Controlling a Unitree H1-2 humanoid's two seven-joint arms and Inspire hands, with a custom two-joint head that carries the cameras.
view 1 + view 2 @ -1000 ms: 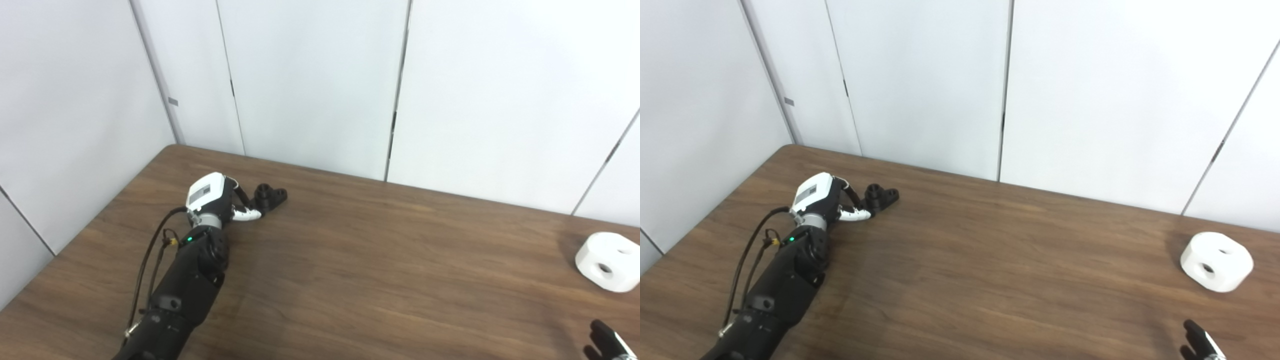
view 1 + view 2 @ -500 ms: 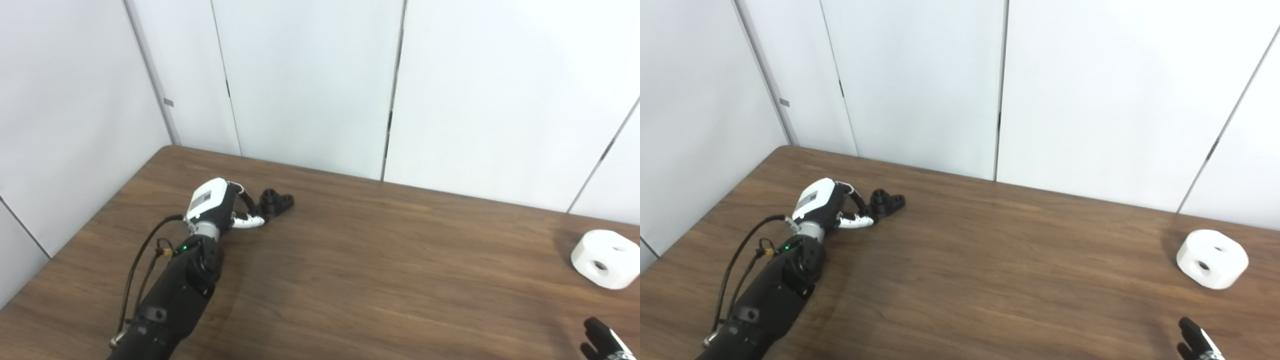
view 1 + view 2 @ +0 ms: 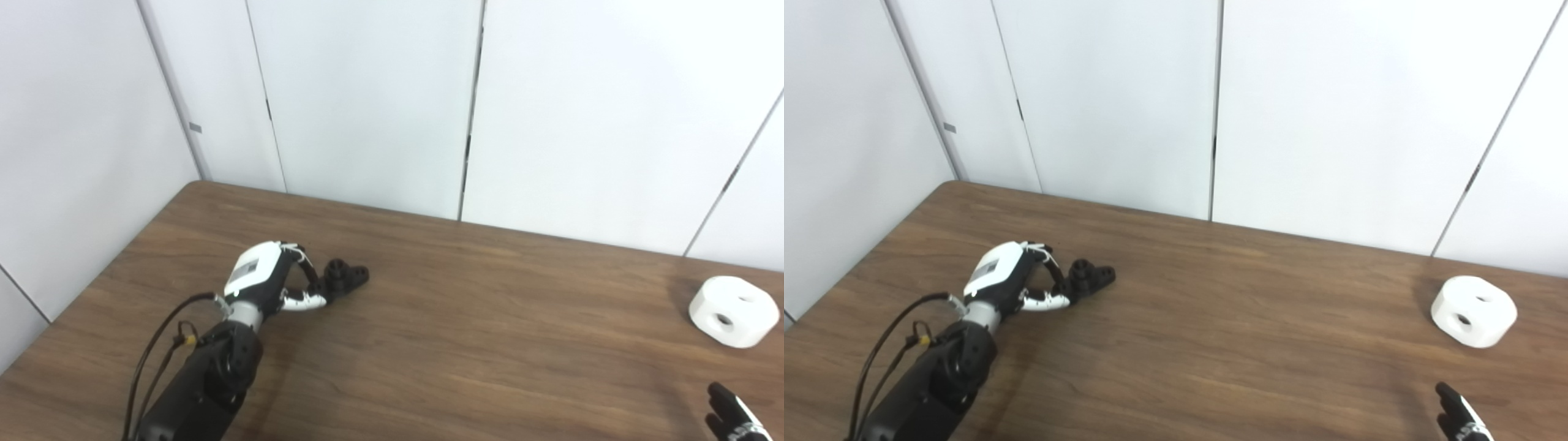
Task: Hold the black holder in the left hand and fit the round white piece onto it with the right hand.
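Our left hand (image 3: 269, 283) curls its fingers about the near end of the black holder (image 3: 344, 277), which is held up off the table (image 3: 465, 343); we have it gripped and are carrying it nearer; its long axis runs rightward, away from the hand; the round white piece (image 3: 734, 310) rests far right; our right hand (image 3: 732, 418) is barely visible, state untellable.
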